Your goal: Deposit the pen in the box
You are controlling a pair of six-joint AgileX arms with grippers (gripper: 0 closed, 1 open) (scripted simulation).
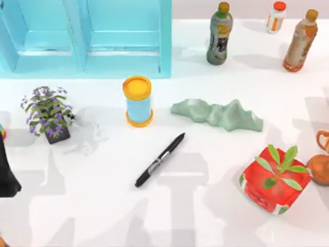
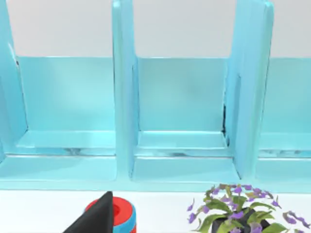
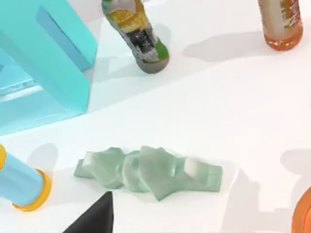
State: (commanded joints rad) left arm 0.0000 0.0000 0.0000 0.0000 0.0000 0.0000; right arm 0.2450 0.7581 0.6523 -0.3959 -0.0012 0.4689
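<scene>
The pen (image 1: 160, 160), slim and black with a silvery band mid-body, lies slanted on the white table near the middle, well apart from both arms. The box (image 1: 85, 38) is a turquoise open-fronted case with upright dividers at the far left; its compartments (image 2: 182, 111) face the left wrist camera. My left arm (image 1: 7, 177) sits at the table's left edge, and a black part of my left gripper (image 2: 95, 221) pokes into its wrist view. A black part of my right gripper (image 3: 95, 218) shows only in its own wrist view.
A blue-and-yellow can (image 1: 138, 101) stands just behind the pen. A purple-flowered pot plant (image 1: 49, 113) is at the left, a green rock (image 1: 218, 114) right of centre, a red planter cube (image 1: 275, 180) and a brown jug (image 1: 321, 164) at the right. Three bottles (image 1: 220, 33) stand at the back right.
</scene>
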